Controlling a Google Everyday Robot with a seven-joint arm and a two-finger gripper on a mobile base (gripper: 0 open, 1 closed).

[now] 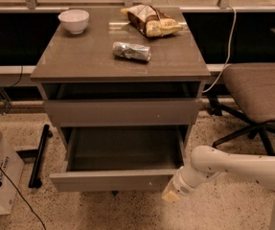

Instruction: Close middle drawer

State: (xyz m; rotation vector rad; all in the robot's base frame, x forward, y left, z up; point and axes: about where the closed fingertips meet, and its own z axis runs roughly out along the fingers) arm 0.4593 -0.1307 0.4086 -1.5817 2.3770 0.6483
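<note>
While the middle drawer (113, 181) is pulled out, the gripper (171, 194) is seen beside its front's right corner; its grip state cannot be told.

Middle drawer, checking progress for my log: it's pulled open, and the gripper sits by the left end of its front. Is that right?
Not quite. The middle drawer is pulled open, but the gripper sits by the right end of its front, as the camera view shows.

Grey cabinet top (89, 56), white bowl (74, 20), snack bag (151, 20), perhaps a foil packet (131, 51), pincer (171, 193) low above floor (213, 211)
</note>
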